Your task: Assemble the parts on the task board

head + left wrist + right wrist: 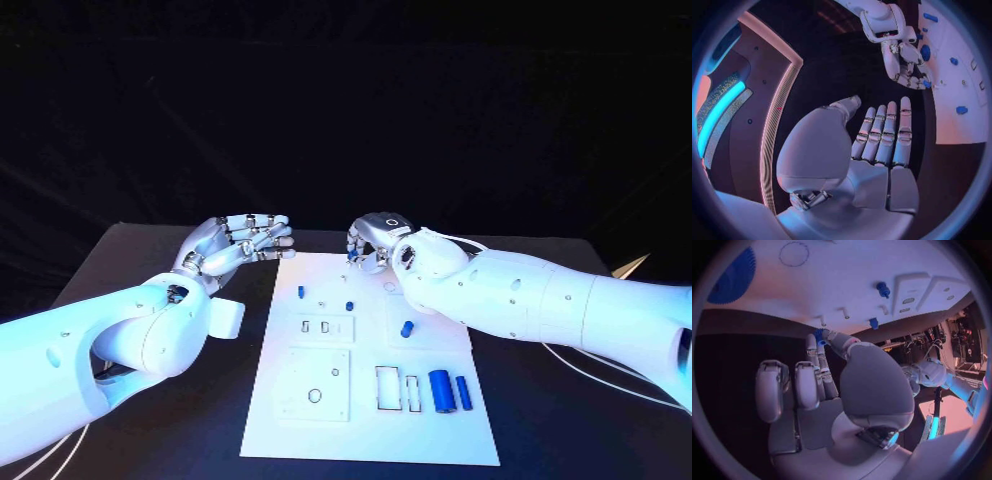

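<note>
Small blue part (819,335) pinched at fingertips of right hand (378,243), over far edge of task board (433,440); long axis too small to judge. Pegs and slots just below and nearward of fingers; further blue parts (443,391) at near end. Right hand nearer. Left hand (238,243) beside far left corner, fingers extended together, holding nothing.

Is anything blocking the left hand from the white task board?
Nothing visible does. The left hand hovers open beside the white task board's far left corner; only bare black table lies between them.
</note>
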`<state>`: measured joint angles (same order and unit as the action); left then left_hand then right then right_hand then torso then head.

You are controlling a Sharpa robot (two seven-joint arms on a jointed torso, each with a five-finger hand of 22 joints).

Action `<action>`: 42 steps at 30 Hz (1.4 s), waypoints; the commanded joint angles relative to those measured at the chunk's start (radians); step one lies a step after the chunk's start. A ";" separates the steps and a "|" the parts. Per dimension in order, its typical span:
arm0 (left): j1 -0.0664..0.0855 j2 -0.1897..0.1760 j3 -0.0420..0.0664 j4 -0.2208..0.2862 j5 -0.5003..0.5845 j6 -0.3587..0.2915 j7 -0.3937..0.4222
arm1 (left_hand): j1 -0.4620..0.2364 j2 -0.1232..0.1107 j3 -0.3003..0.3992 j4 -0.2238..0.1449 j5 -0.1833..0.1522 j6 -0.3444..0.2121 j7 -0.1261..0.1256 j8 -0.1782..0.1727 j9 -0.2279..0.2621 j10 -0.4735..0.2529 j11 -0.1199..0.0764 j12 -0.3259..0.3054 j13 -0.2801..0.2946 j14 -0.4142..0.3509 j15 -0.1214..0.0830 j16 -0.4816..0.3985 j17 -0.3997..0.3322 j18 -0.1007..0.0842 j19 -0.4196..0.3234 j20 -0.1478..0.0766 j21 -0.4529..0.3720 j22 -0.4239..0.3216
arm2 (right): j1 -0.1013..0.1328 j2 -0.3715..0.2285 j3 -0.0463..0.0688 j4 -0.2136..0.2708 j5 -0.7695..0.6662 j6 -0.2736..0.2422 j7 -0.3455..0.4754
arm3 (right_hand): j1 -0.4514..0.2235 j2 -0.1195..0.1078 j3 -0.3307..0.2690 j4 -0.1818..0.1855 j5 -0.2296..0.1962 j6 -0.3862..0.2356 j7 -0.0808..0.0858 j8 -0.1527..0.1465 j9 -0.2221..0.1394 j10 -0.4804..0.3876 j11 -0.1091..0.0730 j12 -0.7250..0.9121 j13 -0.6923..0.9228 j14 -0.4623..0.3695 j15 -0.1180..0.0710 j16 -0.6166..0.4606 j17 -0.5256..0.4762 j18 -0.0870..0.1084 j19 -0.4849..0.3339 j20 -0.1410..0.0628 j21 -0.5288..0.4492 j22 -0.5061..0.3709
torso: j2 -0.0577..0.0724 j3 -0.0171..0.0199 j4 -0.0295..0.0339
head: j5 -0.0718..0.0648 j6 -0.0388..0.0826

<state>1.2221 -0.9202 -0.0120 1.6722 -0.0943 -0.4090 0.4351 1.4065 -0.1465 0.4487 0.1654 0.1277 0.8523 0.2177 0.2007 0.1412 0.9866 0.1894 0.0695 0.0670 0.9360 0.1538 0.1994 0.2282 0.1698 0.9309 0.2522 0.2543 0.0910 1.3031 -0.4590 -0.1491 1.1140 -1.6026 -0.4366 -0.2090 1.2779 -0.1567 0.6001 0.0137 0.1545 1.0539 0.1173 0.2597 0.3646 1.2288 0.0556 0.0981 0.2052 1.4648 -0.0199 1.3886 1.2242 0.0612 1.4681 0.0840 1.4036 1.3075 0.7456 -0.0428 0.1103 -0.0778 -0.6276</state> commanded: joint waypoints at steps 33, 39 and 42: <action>0.009 0.007 0.001 -0.002 -0.002 0.017 0.004 | 0.005 -0.004 0.001 -0.005 -0.004 -0.006 0.024 -0.003 -0.001 -0.004 0.004 -0.006 -0.001 -0.006 0.000 -0.006 0.002 0.013 0.006 -0.003 0.007 0.001 | -0.015 0.024 -0.003 -0.018 -0.001 0.042 0.012 | -0.025 -0.010 0.004 0.004 -0.001 -0.015 0.002 0.020 0.069 0.000 0.004 -0.008 0.002 0.046 -0.001 0.006 0.000 -0.013 0.022 -0.006 0.005 0.044 | 0.005 -0.0031 -0.0011 | 0.009 -0.003; 0.010 0.009 0.001 -0.003 -0.002 0.018 0.004 | 0.005 -0.004 0.001 -0.005 -0.004 -0.006 0.024 -0.003 -0.001 -0.004 0.004 -0.006 -0.001 -0.006 0.000 -0.006 0.002 0.013 0.006 -0.003 0.007 0.001 | -0.015 0.030 -0.003 -0.028 0.000 0.054 0.008 | -0.039 -0.030 0.008 0.008 -0.009 -0.050 0.017 -0.001 0.070 -0.024 0.016 -0.027 -0.001 0.043 0.008 0.005 -0.006 -0.011 0.016 0.001 -0.002 0.036 | 0.005 -0.0023 -0.0014 | 0.009 -0.005; 0.010 0.009 0.001 -0.003 -0.002 0.019 0.003 | 0.005 -0.004 0.001 -0.005 -0.004 -0.006 0.024 -0.003 -0.001 -0.004 0.004 -0.006 -0.001 -0.006 0.000 -0.006 0.002 0.013 0.006 -0.003 0.007 0.001 | -0.015 0.034 -0.003 -0.034 0.001 0.055 0.007 | -0.046 -0.041 0.012 0.011 -0.011 -0.071 0.026 -0.015 0.069 -0.043 0.024 -0.035 -0.003 0.040 0.015 0.001 -0.015 -0.008 0.009 0.008 -0.013 0.023 | 0.005 -0.0024 -0.0011 | 0.009 -0.005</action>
<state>1.2303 -0.9136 -0.0119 1.6681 -0.0943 -0.4077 0.4333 1.4065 -0.1465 0.4486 0.1655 0.1277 0.8523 0.2177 0.2008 0.1412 0.9865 0.1894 0.0695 0.0669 0.9361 0.1538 0.1994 0.2290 0.1698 0.9308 0.2522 0.2581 0.0908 1.2900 -0.4276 -0.1507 1.0819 -1.5992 -0.4092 -0.2057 1.2287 -0.1846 0.6089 0.0225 0.1503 0.9928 0.1423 0.2526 0.4387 1.1939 0.0793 0.0697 0.2037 1.4645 -0.0122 1.3886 1.2113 0.0613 1.4680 0.0841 1.3970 1.3080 0.7509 -0.0452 0.1089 -0.0688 -0.6322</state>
